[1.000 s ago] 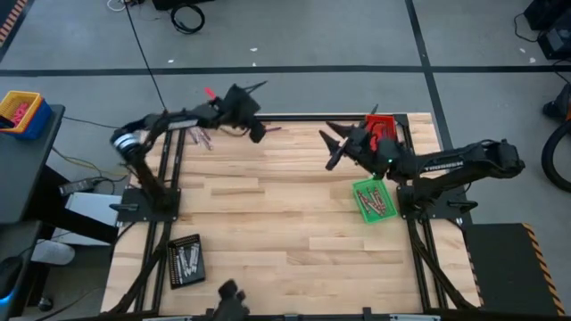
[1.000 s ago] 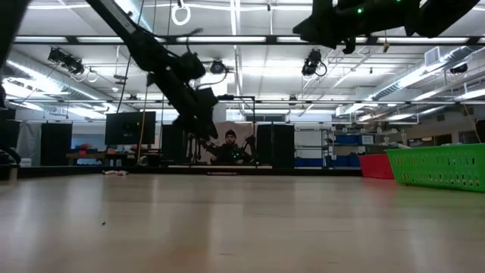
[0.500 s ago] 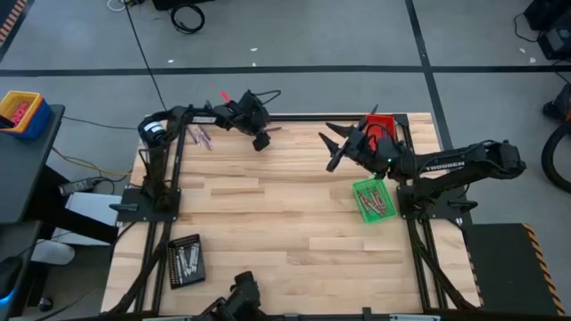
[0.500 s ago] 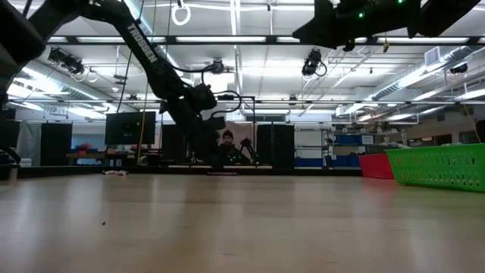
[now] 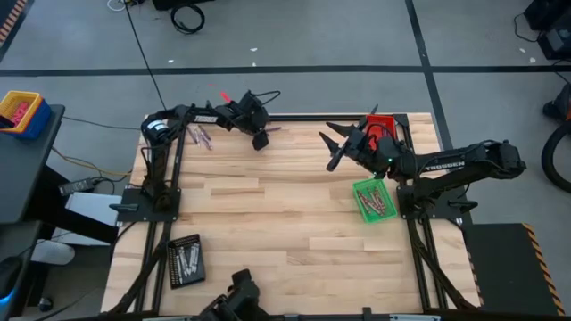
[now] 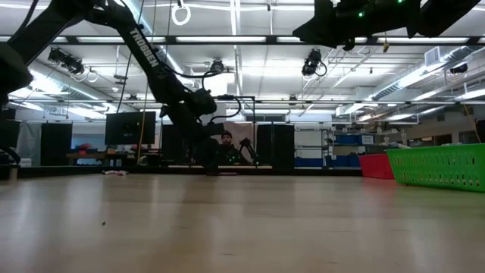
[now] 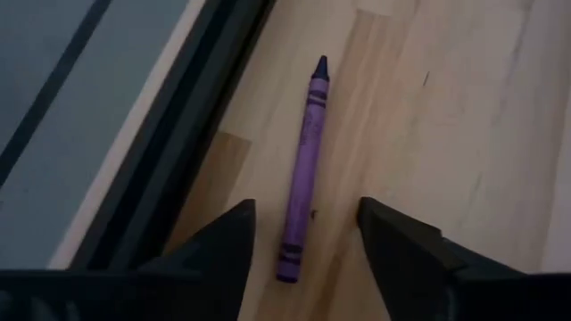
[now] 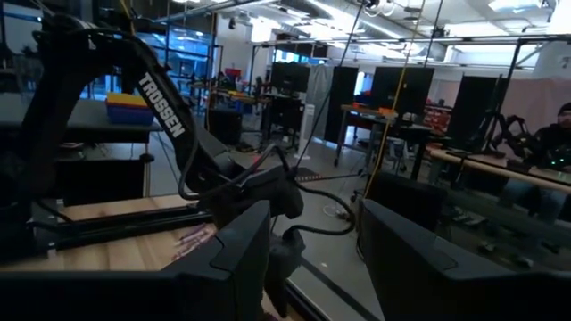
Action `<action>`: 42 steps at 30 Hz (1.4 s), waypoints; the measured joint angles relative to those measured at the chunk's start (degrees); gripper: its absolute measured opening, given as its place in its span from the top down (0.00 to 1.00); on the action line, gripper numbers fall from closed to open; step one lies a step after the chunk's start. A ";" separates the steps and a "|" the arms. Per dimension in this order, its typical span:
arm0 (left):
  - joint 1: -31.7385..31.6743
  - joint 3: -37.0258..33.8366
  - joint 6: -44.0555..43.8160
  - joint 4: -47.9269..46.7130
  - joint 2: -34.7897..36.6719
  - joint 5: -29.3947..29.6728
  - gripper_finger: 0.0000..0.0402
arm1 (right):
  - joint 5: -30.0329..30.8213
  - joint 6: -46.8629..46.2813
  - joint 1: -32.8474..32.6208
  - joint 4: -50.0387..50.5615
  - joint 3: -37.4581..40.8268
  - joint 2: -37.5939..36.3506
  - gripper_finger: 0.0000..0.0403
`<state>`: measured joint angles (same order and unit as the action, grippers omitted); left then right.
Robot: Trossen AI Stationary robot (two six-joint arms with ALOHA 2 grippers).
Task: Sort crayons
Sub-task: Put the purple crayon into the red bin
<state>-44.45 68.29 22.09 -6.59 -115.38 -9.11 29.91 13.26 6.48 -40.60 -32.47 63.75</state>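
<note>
left claw point(image 7: 303, 234): lowered at the far edge of the surface point(image 5: 268, 214), fingers spread, straddling one purple crayon point(image 7: 303, 169) without touching it
purple crayon: laid flat on the wood just beside the dark frame rail point(image 7: 192, 134), tip pointed away from the claw
other crayons point(image 5: 202, 136): small loose cluster seen at the far left corner, near the left arm
right claw point(image 5: 332, 148): held raised above the surface on the right side, fingers spread, nothing gripped
green tray point(image 5: 374, 200): placed near the right arm base, crayons seen inside
red tray point(image 5: 381, 125): partly hidden behind the right arm
black tray point(image 5: 186, 259): placed at the near left, crayons inside
obstructions: none seen between left claw and crayon
background: a person point(image 6: 227, 149) is seen beyond the surface
</note>
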 joint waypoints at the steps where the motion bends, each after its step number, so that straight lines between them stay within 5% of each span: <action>1: 0.16 0.04 -0.11 -0.24 -0.06 -0.03 0.49 | 0.00 -0.03 -0.04 0.02 0.00 0.00 0.56; 5: 1.59 0.17 -1.88 -2.13 -0.07 0.79 0.61 | -0.07 -0.15 -0.13 -0.02 0.00 0.02 0.56; 14: 6.11 0.38 -6.82 -8.17 0.16 13.05 0.95 | -0.11 -0.17 -0.13 -0.52 -0.07 0.02 0.56; 21: 9.28 -0.07 -12.36 -11.44 2.46 15.72 0.93 | -0.46 2.45 -1.44 -0.90 -0.07 0.02 0.56; 26: 12.39 -1.13 -15.64 -14.79 11.59 10.57 0.94 | -7.76 6.38 -2.92 -0.90 -0.07 0.04 0.56; 31: 16.76 -8.72 -20.13 -2.42 26.29 7.65 0.94 | -14.41 7.28 -3.98 -0.90 -0.07 0.04 0.56; 35: 22.71 -20.62 -23.81 22.21 37.71 5.89 0.94 | -19.56 5.23 -4.22 -1.81 -0.07 0.33 0.56; 42: 34.10 -33.86 -23.45 56.91 40.09 6.97 0.94 | -27.43 -2.78 -4.22 -13.85 -0.44 8.16 0.54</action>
<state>-10.36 34.43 -1.36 50.32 -75.29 -2.13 2.48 10.48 2.26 -54.45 -32.91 71.90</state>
